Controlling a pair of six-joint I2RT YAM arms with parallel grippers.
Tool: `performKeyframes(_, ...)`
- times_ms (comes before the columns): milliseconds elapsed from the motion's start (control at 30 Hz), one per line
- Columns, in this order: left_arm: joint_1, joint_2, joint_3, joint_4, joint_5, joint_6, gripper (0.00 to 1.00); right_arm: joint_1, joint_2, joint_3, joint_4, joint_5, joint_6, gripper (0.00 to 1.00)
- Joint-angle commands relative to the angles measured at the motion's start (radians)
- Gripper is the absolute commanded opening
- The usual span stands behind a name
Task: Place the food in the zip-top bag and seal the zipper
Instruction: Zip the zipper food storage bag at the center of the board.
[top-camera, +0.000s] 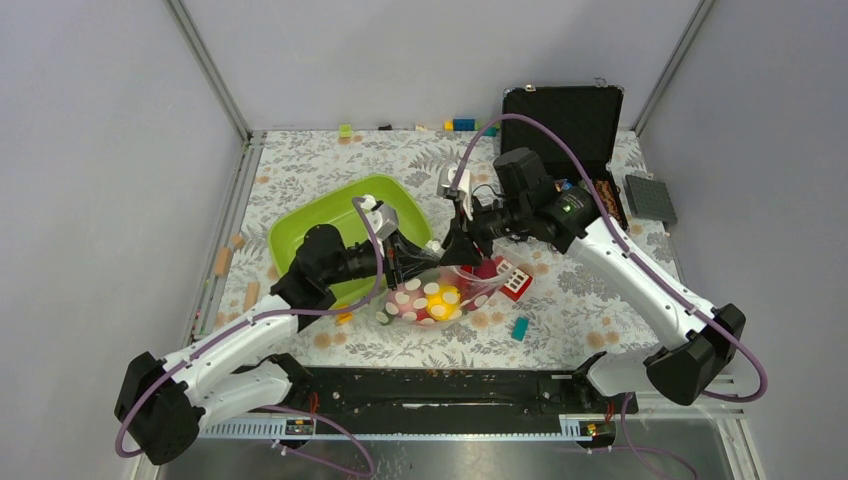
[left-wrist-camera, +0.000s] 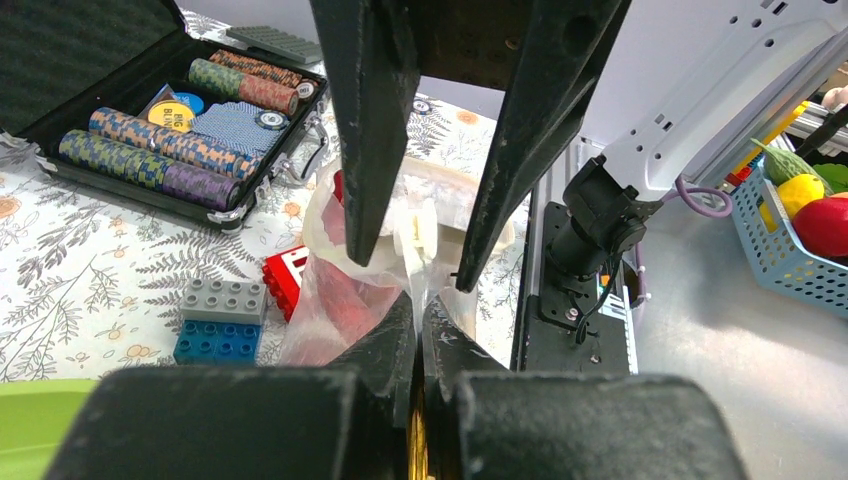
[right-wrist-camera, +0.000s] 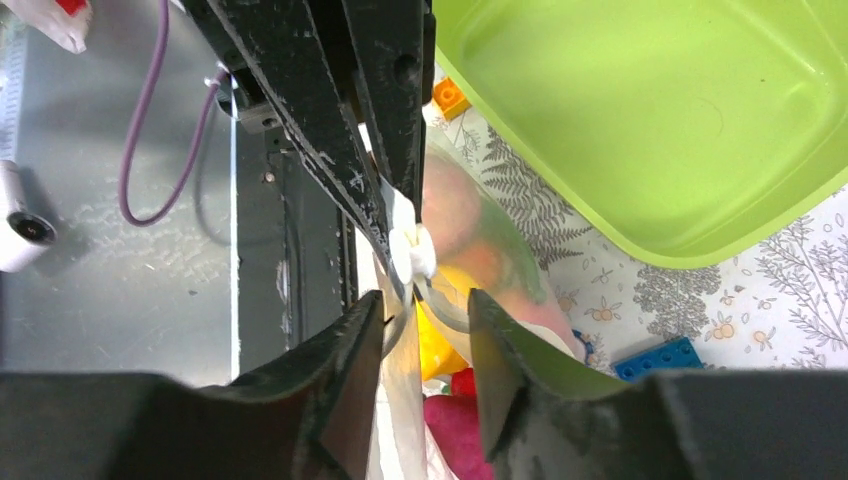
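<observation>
Left gripper: the left gripper (left-wrist-camera: 417, 308) was clenched on the mouth edge of the transparent soft plastic zip-top bag (top-camera: 432, 300), with its two black fingers pressed together and the film pinched between them.
Right gripper: the right gripper (right-wrist-camera: 425, 300) stood released, jaws apart, straddling the bag's mouth directly opposite the left gripper. Whether either pad touched the film could not be told.
Zipper: the narrow whitish press-seal zipper strip (right-wrist-camera: 410, 245) passed between the right gripper's spread fingers and was gripped at the left gripper's tips. Whether it was pressed closed along its length could not be told.
Food: the small plastic toy food sat inside the bag, below both grippers. A yellow rounded piece (right-wrist-camera: 437, 345) and a deep pink piece (right-wrist-camera: 455, 430) showed just past the right gripper's fingertips. Red pieces were blurred behind the film.
Bag position: the bag's body hung above the floral-print table cloth (left-wrist-camera: 80, 280) beneath the two grippers, white-dotted face showing.
Tub: a lime-green plastic tub (right-wrist-camera: 640, 130) stood just beside the left gripper, on the side away from the right gripper.
Blocks: a red building block (left-wrist-camera: 285, 275) lay near the bag, just past the left gripper's tips. A grey-on-blue block stack (left-wrist-camera: 222, 318) lay beside it.
Case: an open black case of poker chips (left-wrist-camera: 150, 130) stood well beyond the left gripper's tips.
</observation>
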Motion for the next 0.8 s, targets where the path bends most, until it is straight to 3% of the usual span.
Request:
performKeyframes(0,0.006,-0.008,0.028,0.123,0.048,-0.012,0.00,-0.005,-0.039,-0.001,0.130,-0.040,0.069,0.49)
performKeyframes(233,0.006,0.018,0.049,0.100,0.062,-0.015,0.00,-0.006,-0.052,-0.008,0.223,-0.099,0.162,0.50)
performKeyframes(400,0.007,0.013,0.046,0.106,0.055,-0.015,0.00,-0.006,-0.035,-0.003,0.203,-0.101,0.173,0.41)
performKeyframes(633,0.006,0.011,0.045,0.110,0.053,-0.022,0.00,-0.004,-0.010,0.016,0.144,-0.115,0.152,0.40)
performKeyframes(767,0.006,0.018,0.048,0.122,0.053,-0.032,0.00,-0.004,-0.004,0.023,0.144,-0.156,0.156,0.29)
